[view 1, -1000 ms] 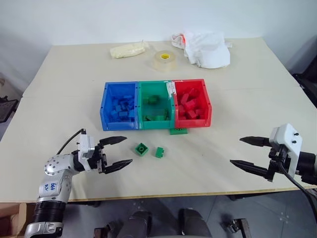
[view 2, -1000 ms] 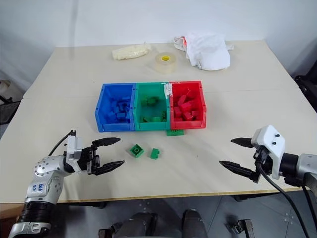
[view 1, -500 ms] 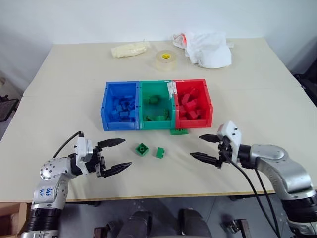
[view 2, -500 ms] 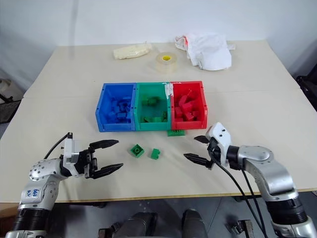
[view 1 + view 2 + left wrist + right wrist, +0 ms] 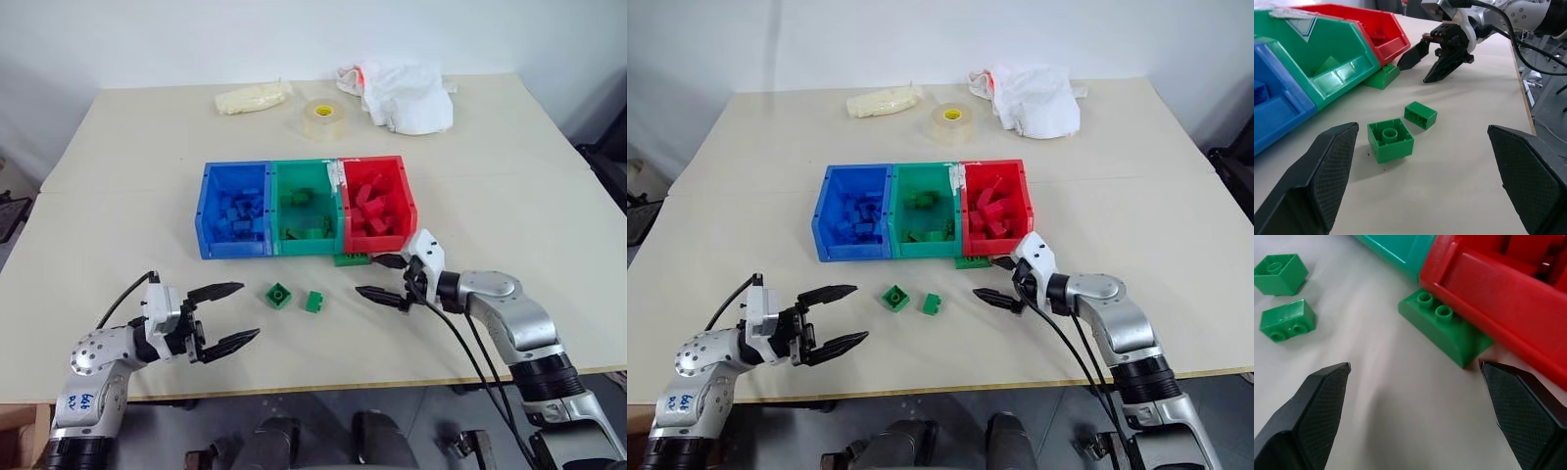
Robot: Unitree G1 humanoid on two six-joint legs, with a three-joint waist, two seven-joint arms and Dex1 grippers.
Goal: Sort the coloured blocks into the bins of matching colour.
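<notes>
Three joined bins stand mid-table: blue (image 5: 235, 211), green (image 5: 307, 206) and red (image 5: 377, 203), each holding blocks of its own colour. Two loose green blocks (image 5: 280, 295) (image 5: 314, 302) lie in front of the green bin. A flat green plate (image 5: 1444, 328) rests against the front of the red bin. My right gripper (image 5: 367, 275) is open, low over the table, its fingertips just right of the plate and the loose blocks. My left gripper (image 5: 250, 310) is open too, left of the green blocks, with nothing between its fingers.
At the table's far side sit a tape roll (image 5: 324, 117), a crumpled white bag (image 5: 402, 93) and a pale yellow packet (image 5: 253, 98). The table's front edge (image 5: 323, 382) runs close below both grippers.
My right gripper has swung in from the right edge of the table, forward and down, to the spot beside the green plate. It stayed open. The left gripper has barely shifted.
</notes>
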